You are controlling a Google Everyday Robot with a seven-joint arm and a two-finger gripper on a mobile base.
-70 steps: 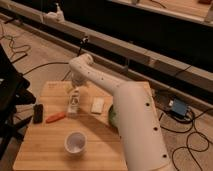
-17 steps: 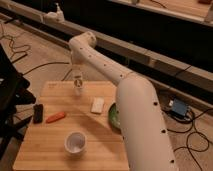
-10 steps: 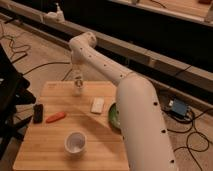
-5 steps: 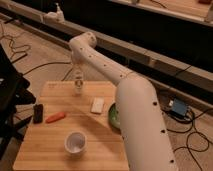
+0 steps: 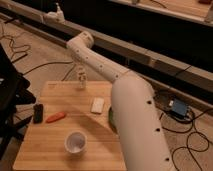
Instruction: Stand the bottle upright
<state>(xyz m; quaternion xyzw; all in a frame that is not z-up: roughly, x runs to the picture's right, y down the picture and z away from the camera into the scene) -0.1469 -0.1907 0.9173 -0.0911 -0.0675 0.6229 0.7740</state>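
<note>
1. One white arm (image 5: 117, 82) is reaching from the near right across to the far edge of the wooden desk (image 5: 47, 150), its elbow bending high above that edge.
2. Its pincer (image 5: 80, 69) is hanging at the far edge, directly over the bottle (image 5: 81, 80); it is shut, but I cannot tell whether it is gripping anything.
3. That bottle is standing upright near the far edge of the desk, left of the middle.
4. Sitting further in, a flat white block (image 5: 97, 105) is lying just beside the arm's thick casing.
5. An orange carrot-shaped thing (image 5: 55, 117) is lying near the left edge, next to a small dark object (image 5: 37, 113).
6. Nearest me, a white cup (image 5: 75, 142) is sitting mouth up.
</note>
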